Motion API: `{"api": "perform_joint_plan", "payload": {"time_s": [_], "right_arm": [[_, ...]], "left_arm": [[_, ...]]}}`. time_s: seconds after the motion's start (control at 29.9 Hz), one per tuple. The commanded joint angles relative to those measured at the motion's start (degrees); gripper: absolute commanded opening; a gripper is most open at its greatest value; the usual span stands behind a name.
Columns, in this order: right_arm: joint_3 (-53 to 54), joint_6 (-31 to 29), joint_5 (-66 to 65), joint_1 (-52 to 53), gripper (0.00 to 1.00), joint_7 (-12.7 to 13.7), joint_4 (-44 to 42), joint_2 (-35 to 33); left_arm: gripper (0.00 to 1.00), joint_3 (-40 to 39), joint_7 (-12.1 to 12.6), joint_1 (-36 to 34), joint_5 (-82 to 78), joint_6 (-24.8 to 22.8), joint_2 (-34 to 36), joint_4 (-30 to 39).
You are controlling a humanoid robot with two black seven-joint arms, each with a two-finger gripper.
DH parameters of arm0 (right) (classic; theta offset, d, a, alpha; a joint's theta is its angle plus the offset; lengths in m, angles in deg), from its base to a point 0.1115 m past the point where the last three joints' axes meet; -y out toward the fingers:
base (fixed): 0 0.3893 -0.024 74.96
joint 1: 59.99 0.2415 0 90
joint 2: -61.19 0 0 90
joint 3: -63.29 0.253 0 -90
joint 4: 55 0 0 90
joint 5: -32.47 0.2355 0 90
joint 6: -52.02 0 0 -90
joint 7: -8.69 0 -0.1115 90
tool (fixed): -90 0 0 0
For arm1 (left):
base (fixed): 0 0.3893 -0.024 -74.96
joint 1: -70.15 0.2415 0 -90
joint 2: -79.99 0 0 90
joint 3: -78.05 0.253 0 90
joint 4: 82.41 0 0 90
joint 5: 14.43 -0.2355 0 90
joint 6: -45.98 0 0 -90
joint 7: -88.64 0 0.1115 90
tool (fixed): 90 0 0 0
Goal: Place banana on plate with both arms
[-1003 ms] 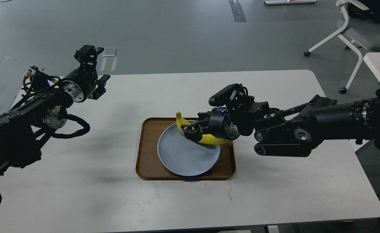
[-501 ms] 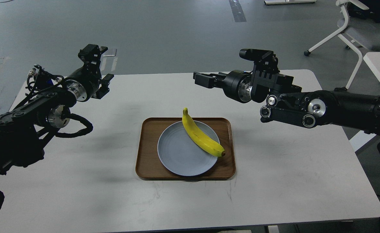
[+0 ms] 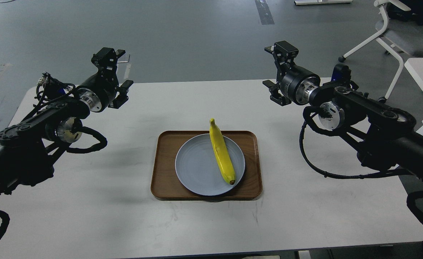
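Banana (image 3: 221,153) first: smooth, curved and bright yellow, it lies across the right half of your round, pale blue-grey plate (image 3: 193,167), stem past the far rim, dark tip near the front rim. Left to right, your left gripper (image 3: 116,77) hangs released above the white table (image 3: 89,201); the plate sits in the rounded brown wooden tray (image 3: 164,162); your right gripper (image 3: 278,73) is empty, fingers apart.
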State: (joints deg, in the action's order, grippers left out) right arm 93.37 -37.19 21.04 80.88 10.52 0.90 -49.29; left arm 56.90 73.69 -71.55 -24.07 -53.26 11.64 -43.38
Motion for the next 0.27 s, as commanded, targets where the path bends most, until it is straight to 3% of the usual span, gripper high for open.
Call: {"api": "perform_joint_plan", "payload": {"time_s": [0.0, 0.23], "right_arm": [[2.6, -4.3, 0.6, -2.3, 1.00, 0.0, -2.6, 0.1], [4.2, -4.8, 0.7, -4.0, 1.00, -0.1, -2.6, 0.1]], "left_arm": [[0.98, 0.0, -0.3, 0.0, 0.1, -0.4, 0.1, 0.0], [0.98, 0.0, -0.3, 0.8, 0.1, -0.6, 0.0, 0.0]]}}
